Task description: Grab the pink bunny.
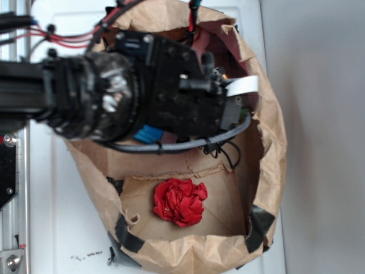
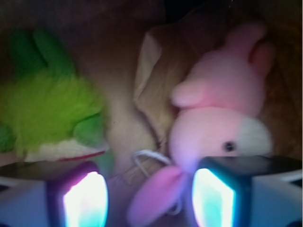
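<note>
Inside a crumpled brown paper bag [image 1: 268, 114], the gripper [image 2: 149, 194] is hovering with jaws apart and holding nothing. The pink bunny [image 2: 222, 109] is lying just beyond its right finger, off-centre, one floppy ear trailing between the fingers. A fuzzy green plush [image 2: 47, 109] is sitting left; a red ruffled ball [image 1: 179, 201] apart.

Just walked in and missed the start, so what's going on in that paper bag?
A robot arm is reaching down into a brown paper bag with toys inside. Its tool is open and low, close to a pink bunny; one floppy pink part of the bunny lies between the two fingers, but nothing is gripped yet. A green plush toy sits off to one side, and a red ruffled ball lies elsewhere on the bag floor.
</note>
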Controlling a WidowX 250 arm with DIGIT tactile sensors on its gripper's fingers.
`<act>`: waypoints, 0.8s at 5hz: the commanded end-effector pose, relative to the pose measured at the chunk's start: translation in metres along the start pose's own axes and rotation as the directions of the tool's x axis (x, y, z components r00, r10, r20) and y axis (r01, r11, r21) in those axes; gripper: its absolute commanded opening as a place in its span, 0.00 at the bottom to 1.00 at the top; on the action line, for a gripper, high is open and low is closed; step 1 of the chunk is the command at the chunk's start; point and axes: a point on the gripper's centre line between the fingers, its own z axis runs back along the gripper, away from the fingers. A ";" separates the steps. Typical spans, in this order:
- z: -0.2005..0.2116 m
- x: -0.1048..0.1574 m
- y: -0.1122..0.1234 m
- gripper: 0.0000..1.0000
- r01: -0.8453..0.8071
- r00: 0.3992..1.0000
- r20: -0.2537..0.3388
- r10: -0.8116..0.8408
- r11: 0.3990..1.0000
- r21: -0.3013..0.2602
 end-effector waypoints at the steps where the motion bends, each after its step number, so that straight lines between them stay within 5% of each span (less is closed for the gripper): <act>1: 0.010 0.006 0.014 0.00 -0.001 0.999 0.052 0.002 1.000 -0.030; 4: 0.014 0.008 0.018 0.00 -0.017 0.998 0.057 0.019 0.999 -0.041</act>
